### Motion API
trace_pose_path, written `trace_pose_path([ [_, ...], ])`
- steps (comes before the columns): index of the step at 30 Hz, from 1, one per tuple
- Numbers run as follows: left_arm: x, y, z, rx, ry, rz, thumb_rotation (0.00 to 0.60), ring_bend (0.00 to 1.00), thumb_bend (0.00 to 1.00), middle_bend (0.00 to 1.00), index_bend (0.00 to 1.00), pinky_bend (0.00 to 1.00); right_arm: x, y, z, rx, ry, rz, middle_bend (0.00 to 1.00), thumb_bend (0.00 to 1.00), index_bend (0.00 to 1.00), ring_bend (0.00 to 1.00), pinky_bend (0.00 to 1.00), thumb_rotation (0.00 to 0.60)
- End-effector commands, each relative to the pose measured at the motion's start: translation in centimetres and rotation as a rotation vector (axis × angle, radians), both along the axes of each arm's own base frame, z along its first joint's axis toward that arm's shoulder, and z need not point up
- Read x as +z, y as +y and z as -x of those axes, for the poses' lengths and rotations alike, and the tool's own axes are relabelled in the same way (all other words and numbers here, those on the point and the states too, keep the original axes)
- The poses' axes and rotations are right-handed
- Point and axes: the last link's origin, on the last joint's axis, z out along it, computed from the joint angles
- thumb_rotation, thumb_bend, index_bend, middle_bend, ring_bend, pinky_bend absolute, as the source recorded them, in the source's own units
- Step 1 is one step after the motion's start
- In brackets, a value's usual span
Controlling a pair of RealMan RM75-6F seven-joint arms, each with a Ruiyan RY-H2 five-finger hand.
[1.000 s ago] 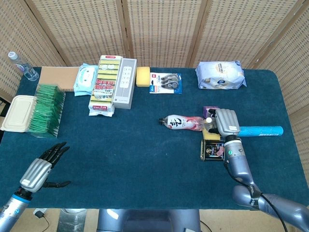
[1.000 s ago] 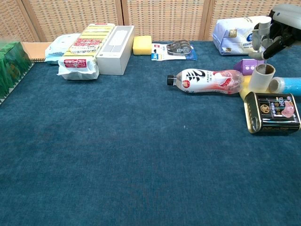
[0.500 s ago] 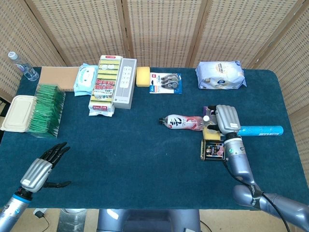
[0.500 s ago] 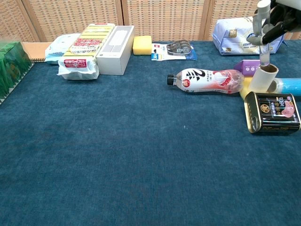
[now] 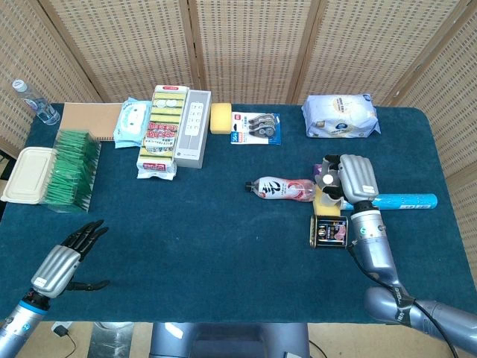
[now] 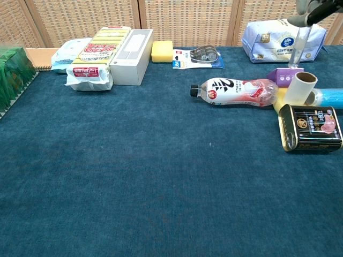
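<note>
My right robot hand [image 5: 353, 177] has lifted over the last second: in the chest view it was level with the cardboard tube [image 6: 299, 87], and now only its fingertips [image 6: 313, 6] show at the top edge. From the head view it hangs above the tube and the cluster near the counter's right edge, fingers loosely curled and apart, holding a clear test tube. The tube stays where it was, leaning against the blue cylinder [image 5: 402, 201], so I judge the grasp has not taken and the hand is backing off.

My left robot hand [image 5: 63, 261] has not moved; it rests spread near the counter's front left corner, well apart from everything.

The tube is matte beige card with a hollow brown end. Just beside it lie a clear plastic bottle [image 6: 236, 91] with a glossy pink-and-white label, a yellow block [image 5: 325, 201], a small purple box [image 6: 284, 75] and a shiny rectangular tin [image 6: 312, 127] with rounded corners. The counter [image 6: 134, 187] is covered in napped dark-blue cloth.
</note>
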Motion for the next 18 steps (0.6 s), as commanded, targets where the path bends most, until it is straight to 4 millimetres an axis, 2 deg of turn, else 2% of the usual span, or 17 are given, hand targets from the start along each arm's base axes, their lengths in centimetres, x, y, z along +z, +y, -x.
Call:
trace_pose_path([
  [1, 0.0, 0.0, 0.0, -0.002, -0.001, 0.000, 0.444, 0.03, 0.00, 0.00, 0.01, 0.14, 1.0, 0.3, -0.3, -0.006, -0.021, 0.012, 0.89, 0.48, 0.75, 1.00, 1.00, 0.600],
  [12, 0.6, 0.0, 0.3, 0.001, -0.027, -0.013, 0.438, 0.03, 0.00, 0.00, 0.01, 0.14, 3.1, 2.1, -0.8, -0.058, -0.069, 0.003, 0.92, 0.49, 0.77, 1.00, 1.00, 0.600],
  [18, 0.8, 0.0, 0.6, 0.005, -0.040, -0.005, 0.437, 0.03, 0.00, 0.00, 0.01, 0.14, 4.0, 4.4, -0.4, -0.118, -0.124, -0.076, 0.93, 0.50, 0.77, 1.00, 1.00, 0.600],
])
